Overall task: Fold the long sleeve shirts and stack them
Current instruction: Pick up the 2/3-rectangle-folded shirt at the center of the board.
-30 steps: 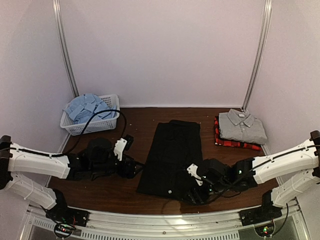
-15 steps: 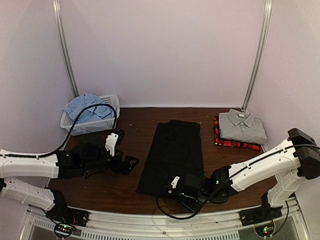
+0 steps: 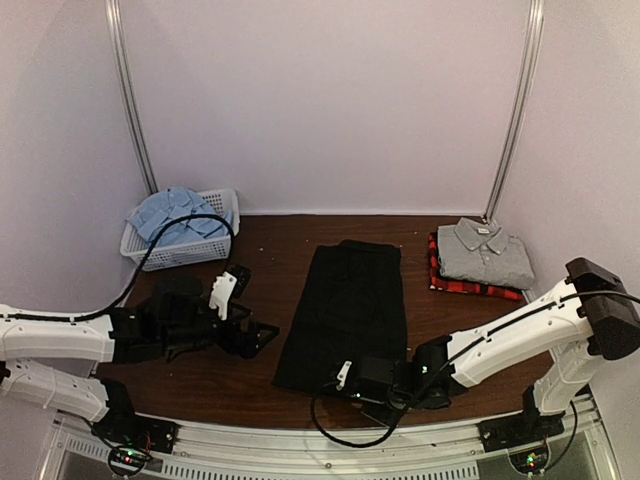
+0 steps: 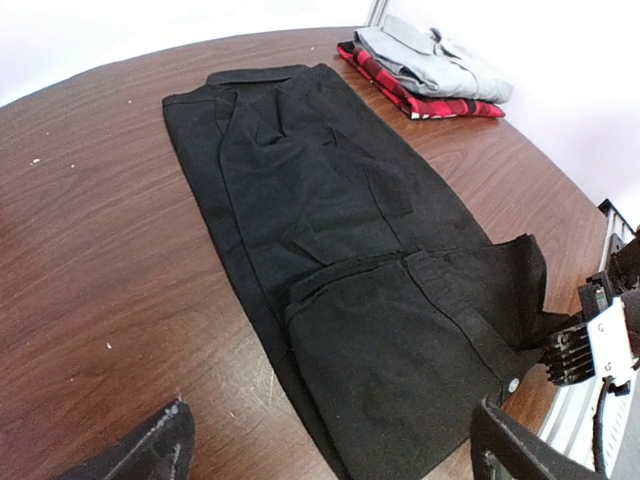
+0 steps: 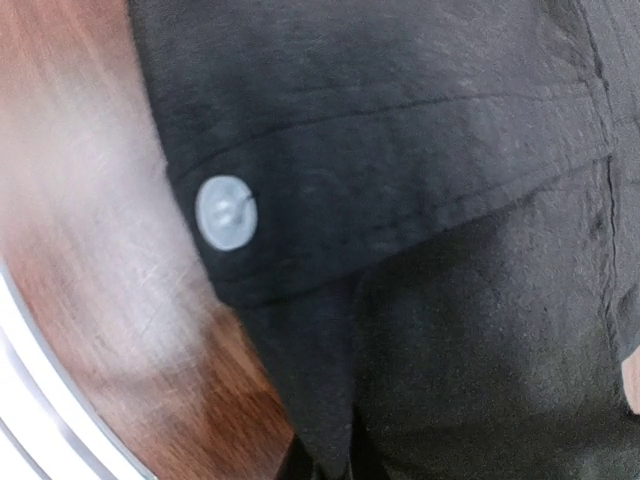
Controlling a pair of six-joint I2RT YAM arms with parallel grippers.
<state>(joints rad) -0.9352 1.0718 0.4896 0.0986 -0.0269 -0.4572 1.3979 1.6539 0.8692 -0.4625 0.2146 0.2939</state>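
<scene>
So the black shirt (image 3: 345, 300) lies lengthwise on the surface (image 3: 270, 250). The right gripper (image 3: 358, 388) has its jaws clamped on the near hem; the left gripper (image 3: 262, 338) sits off to the shirt's left, jaws wide apart.

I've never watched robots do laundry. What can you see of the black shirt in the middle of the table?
The black shirt is plain dark cloth, folded into a long strip lying flat on the brown table, collar at the far end. A layer is folded over its near end, where a pale button shows. The right gripper is shut on the near hem.
</scene>
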